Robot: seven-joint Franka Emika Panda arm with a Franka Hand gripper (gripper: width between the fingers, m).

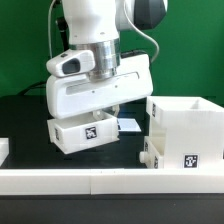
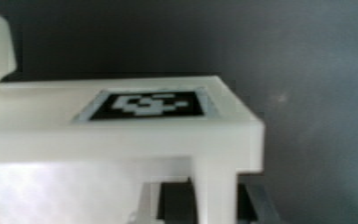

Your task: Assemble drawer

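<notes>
A shallow white tray point(image 1: 84, 131) with a black-and-white tag on its front sits left of centre in the exterior view, slightly tilted. My gripper point(image 1: 108, 113) comes down on its rear right wall. In the wrist view the tray point(image 2: 87, 140) takes up the lower left of the frame with its tag point(image 2: 153, 105), and my gripper point(image 2: 208, 200) is shut on a thin white wall of it, one dark finger point(image 2: 172, 202) on each side. The tall boxy casing point(image 1: 187, 122) stands open-topped at the exterior view's right. A low white part point(image 1: 150, 155), possibly the second tray, lies against its left foot.
The low white border rail point(image 1: 100, 181) runs along the front of the black table. A small flat white piece, the marker board point(image 1: 128, 124), lies between tray and casing. A green wall stands behind.
</notes>
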